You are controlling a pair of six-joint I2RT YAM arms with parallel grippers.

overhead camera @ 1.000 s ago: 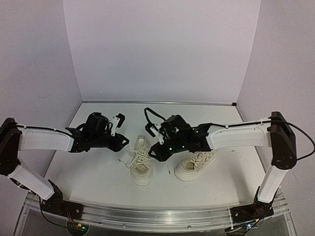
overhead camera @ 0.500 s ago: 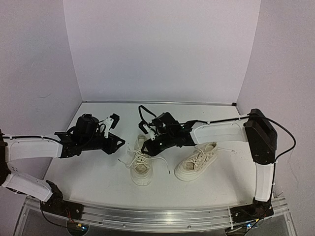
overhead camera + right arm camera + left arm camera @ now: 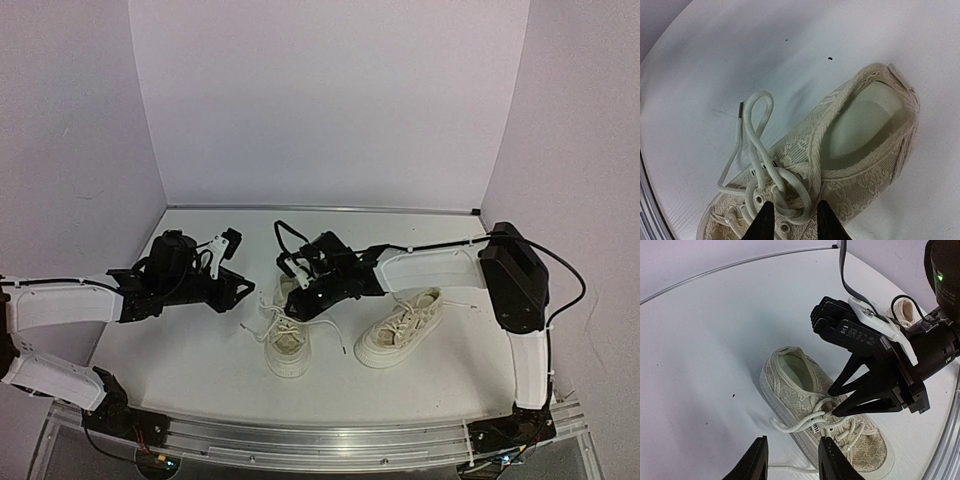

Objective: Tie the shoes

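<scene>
Left arm: stretched low across from the left. The left claw has its fingers apart, holds nothing, and sits just beside the centre shoe.
Right arm: folded leftward over that shoe. The right claw straddles the laces where they cross; grip cannot be told.
Second shoe: to the right, lying apart. Both on the table.

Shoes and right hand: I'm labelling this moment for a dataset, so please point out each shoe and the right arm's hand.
Left shoe (image 3: 288,352), top view, on its toe.
Right shoe (image 3: 402,328), top view, on its laced upper.
Right hand (image 3: 831,402), left wrist view, midway between its fingertips.
</scene>
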